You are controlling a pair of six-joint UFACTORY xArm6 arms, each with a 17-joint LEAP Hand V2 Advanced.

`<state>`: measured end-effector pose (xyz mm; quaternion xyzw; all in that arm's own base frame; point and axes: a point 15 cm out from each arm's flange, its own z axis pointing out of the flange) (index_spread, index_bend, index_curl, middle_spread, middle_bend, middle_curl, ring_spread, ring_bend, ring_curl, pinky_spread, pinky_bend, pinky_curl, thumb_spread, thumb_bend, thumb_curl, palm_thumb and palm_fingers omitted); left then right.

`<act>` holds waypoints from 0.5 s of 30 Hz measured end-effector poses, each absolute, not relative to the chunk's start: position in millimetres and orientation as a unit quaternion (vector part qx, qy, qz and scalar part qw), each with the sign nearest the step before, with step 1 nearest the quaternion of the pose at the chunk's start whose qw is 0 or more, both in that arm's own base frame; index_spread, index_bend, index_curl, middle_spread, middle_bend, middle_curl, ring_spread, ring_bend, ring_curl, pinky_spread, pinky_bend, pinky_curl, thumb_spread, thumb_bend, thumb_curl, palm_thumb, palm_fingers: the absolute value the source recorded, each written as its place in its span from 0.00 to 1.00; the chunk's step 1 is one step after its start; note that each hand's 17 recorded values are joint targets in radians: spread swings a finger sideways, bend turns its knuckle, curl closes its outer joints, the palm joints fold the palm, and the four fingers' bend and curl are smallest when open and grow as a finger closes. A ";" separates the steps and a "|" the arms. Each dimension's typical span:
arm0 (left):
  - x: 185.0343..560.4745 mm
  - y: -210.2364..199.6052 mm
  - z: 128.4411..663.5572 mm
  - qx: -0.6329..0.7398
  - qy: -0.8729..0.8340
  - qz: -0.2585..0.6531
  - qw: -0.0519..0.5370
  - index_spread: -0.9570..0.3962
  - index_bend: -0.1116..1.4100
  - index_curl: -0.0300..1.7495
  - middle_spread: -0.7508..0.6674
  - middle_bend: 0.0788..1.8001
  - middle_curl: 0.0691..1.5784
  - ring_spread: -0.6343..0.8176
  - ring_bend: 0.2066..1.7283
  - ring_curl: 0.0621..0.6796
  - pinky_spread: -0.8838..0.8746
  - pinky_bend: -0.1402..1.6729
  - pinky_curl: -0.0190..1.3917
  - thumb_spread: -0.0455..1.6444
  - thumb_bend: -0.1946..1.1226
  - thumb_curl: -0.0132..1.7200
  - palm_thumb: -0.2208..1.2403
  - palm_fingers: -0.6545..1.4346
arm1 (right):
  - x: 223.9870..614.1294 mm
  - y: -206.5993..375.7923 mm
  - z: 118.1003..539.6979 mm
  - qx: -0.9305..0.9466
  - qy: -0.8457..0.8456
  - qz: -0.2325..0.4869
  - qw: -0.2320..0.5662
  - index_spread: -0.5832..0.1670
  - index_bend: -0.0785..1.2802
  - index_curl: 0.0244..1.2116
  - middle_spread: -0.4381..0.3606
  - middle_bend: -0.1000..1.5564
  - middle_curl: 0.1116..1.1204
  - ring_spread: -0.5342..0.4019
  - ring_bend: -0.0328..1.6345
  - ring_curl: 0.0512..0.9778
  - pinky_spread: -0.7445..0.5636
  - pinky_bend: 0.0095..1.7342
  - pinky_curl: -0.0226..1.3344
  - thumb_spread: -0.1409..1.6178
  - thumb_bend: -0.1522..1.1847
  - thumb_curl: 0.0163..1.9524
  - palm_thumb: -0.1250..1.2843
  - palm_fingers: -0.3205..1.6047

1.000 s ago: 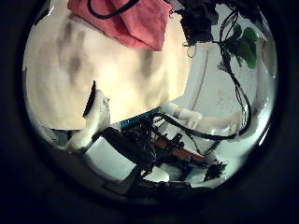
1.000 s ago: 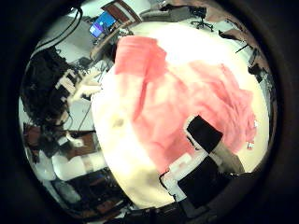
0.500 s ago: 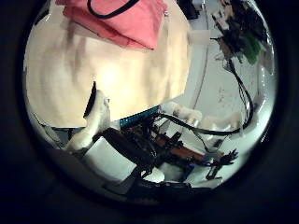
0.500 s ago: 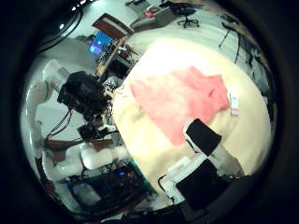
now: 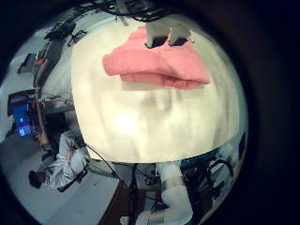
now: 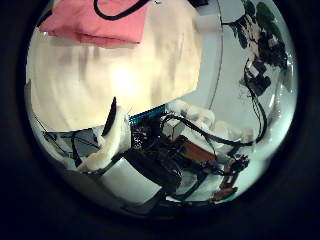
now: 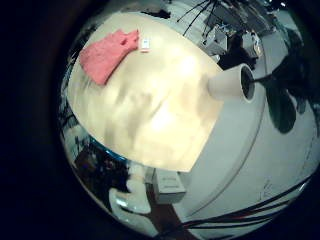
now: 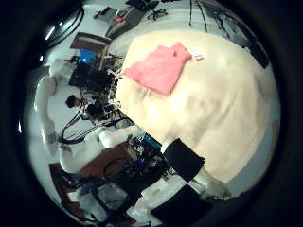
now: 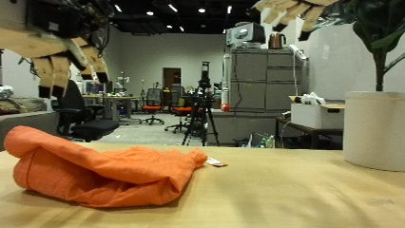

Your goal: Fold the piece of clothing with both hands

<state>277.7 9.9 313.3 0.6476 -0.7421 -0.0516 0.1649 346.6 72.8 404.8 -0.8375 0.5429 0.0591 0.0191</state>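
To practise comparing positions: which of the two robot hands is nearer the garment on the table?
The left hand: it hangs above the orange garment's end, while the right hand hangs off to the side, past the garment's edge.

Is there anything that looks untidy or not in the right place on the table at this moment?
Only slightly. The orange garment lies folded on the table, but as a lumpy bundle with uneven edges, not flat. A small white tag sticks out at one end. Both hands are raised clear, fingers relaxed: left hand, right hand.

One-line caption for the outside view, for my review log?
Folded orange garment lies bunched on the wooden table; both hands hang open, the left above it, the right off to the side, touching nothing.
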 end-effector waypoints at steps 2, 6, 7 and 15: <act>273.8 -1.0 313.6 0.640 -0.747 -0.060 0.169 0.86 0.17 0.14 0.83 0.06 0.13 0.83 0.15 0.25 0.79 0.28 0.24 0.69 0.13 0.22 0.53 0.29 | 324.7 62.0 386.8 -0.829 0.554 0.072 0.008 0.30 0.18 0.26 0.64 0.20 0.22 0.85 0.25 0.15 0.89 0.30 0.20 0.78 0.10 0.16 0.46 0.16; 274.5 -17.5 311.0 0.630 -0.754 -0.072 0.171 0.86 0.17 0.14 0.83 0.06 0.13 0.83 0.15 0.25 0.79 0.28 0.24 0.68 0.13 0.22 0.53 0.29 | 293.8 44.7 347.3 -0.809 0.580 0.097 -0.011 0.30 0.18 0.24 0.65 0.19 0.21 0.86 0.24 0.16 0.89 0.29 0.20 0.78 0.10 0.15 0.45 0.17; 273.0 -19.8 310.4 0.629 -0.754 -0.076 0.173 0.86 0.17 0.14 0.84 0.06 0.13 0.83 0.15 0.25 0.79 0.28 0.24 0.68 0.13 0.22 0.53 0.29 | 287.8 40.5 338.7 -0.803 0.588 0.097 -0.011 0.30 0.18 0.24 0.65 0.19 0.22 0.86 0.24 0.16 0.89 0.29 0.20 0.79 0.10 0.15 0.44 0.17; 267.5 -17.8 294.1 0.637 -0.744 -0.096 0.177 0.86 0.17 0.14 0.85 0.06 0.13 0.83 0.14 0.25 0.79 0.27 0.24 0.69 0.13 0.21 0.53 0.29 | 280.4 22.1 310.9 -0.771 0.629 0.100 -0.005 0.35 0.17 0.23 0.70 0.23 0.24 0.84 0.24 0.18 0.87 0.24 0.20 0.78 0.10 0.14 0.45 0.21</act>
